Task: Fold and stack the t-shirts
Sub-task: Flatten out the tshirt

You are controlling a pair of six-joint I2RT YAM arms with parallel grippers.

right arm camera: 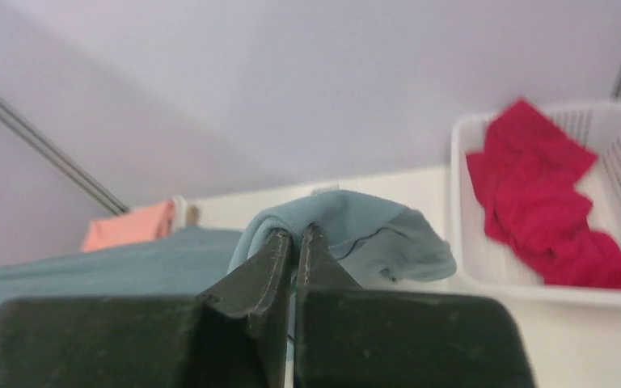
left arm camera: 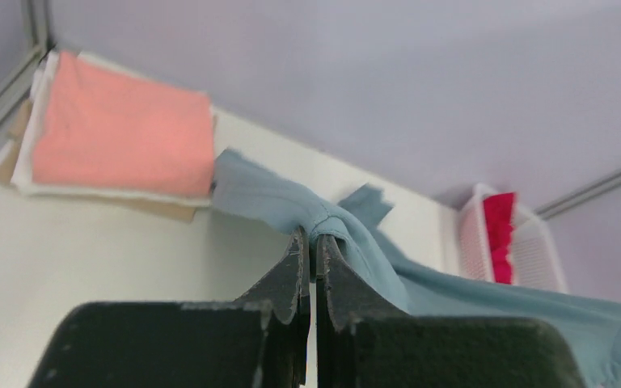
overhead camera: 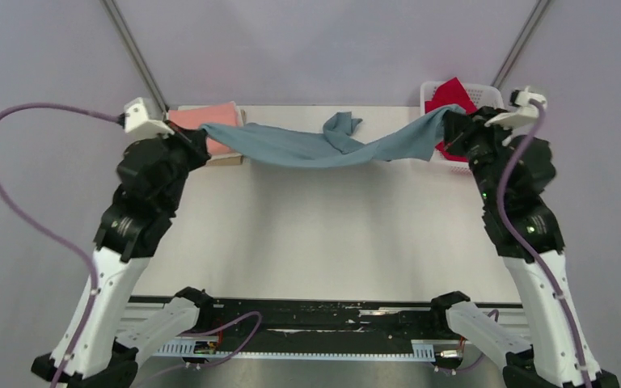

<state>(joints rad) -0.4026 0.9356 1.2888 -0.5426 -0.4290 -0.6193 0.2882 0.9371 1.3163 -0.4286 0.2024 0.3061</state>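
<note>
L tool (left arm camera: 312, 239) & R tool (right arm camera: 297, 234) each clamp grey-blue shirt (overhead camera: 291, 146); middle twisted, shape unclear.

The table (overhead camera: 323, 234) bears a board (left arm camera: 162, 211) under the folded salmon-pink t-shirt (overhead camera: 204, 116), and a white basket (right arm camera: 606, 129)

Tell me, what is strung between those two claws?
The grey-blue t-shirt, stretched and twisted mid-span; the left gripper and right gripper each pinch one end. The top view shows it.

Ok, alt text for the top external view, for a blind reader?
The left pincer and right pincer hold a grey-blue t-shirt stretched between them over the table. A folded salmon-pink t-shirt lies far left; a red t-shirt sits in a white basket far right.
</note>
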